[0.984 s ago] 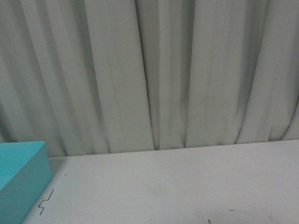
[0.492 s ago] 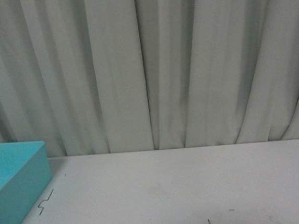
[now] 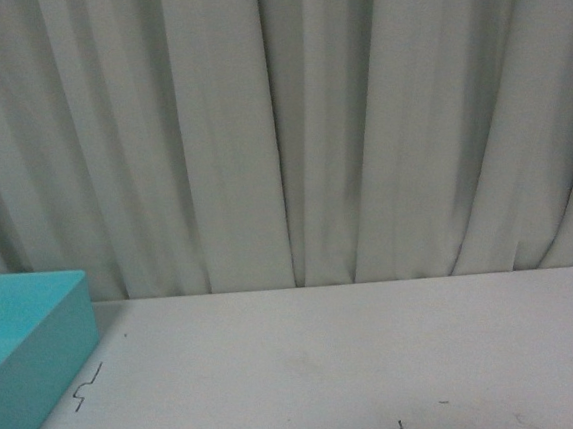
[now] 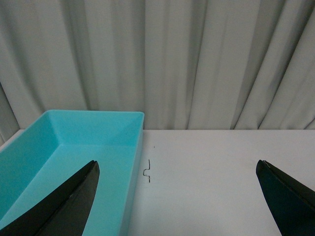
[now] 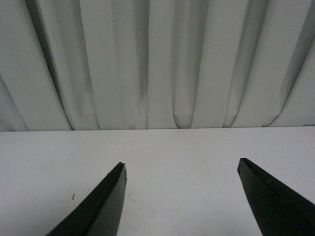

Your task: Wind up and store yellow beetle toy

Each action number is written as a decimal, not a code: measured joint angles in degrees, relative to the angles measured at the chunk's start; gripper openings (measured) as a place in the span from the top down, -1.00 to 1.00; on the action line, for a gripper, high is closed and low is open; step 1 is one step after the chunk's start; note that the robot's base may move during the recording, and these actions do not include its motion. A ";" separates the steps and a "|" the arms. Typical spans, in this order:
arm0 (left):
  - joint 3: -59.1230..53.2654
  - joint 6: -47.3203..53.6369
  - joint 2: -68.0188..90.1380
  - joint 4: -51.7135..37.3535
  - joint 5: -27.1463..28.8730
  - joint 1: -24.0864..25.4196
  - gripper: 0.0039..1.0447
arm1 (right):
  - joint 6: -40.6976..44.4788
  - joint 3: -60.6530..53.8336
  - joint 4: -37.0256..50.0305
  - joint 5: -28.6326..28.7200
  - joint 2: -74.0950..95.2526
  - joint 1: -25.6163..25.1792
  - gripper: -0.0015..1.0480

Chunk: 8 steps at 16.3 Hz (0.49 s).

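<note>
Two grippers, jaws spread wide: left gripper (image 4: 177,164) near turquoise bin (image 4: 88,130), right gripper (image 5: 181,162) over white table (image 5: 172,147). Beside bin, dark squiggle mark (image 4: 146,171). Behind, grey curtain (image 3: 279,125).

**Backdrop and surface**

A pale grey-white curtain (image 3: 279,125) hangs in vertical folds across the whole far side. A white bench (image 3: 330,361) meets its hem. Lighting even, soft. A small dark squiggle (image 3: 86,385) marks the bench, near left.

Turquoise tray (image 3: 37,342), white table (image 3: 329,351) with dark marks (image 3: 87,387), pale grey curtain (image 3: 279,125), black left gripper (image 4: 176,164), black right gripper (image 5: 181,162).
</note>
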<state>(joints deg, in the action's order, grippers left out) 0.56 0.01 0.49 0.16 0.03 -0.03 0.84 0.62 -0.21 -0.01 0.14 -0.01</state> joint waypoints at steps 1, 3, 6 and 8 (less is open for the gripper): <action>0.00 -0.02 0.00 0.00 0.00 0.00 -0.88 | 0.00 0.00 0.00 0.00 0.00 0.00 -0.57; 0.00 0.00 0.00 0.00 0.00 0.02 -0.88 | 0.00 0.00 0.00 0.00 0.00 0.00 -0.90; 2.73 -4.11 2.21 8.50 5.75 -2.27 -0.88 | 0.00 0.00 0.00 0.02 0.00 0.00 -0.87; 12.74 -18.73 17.20 13.86 18.69 -3.17 -0.88 | 0.00 0.00 0.02 -0.02 0.00 0.00 -0.87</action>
<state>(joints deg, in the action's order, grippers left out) 13.30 -18.72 17.69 14.02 18.72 -3.20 0.84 0.62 -0.19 -0.03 0.14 -0.01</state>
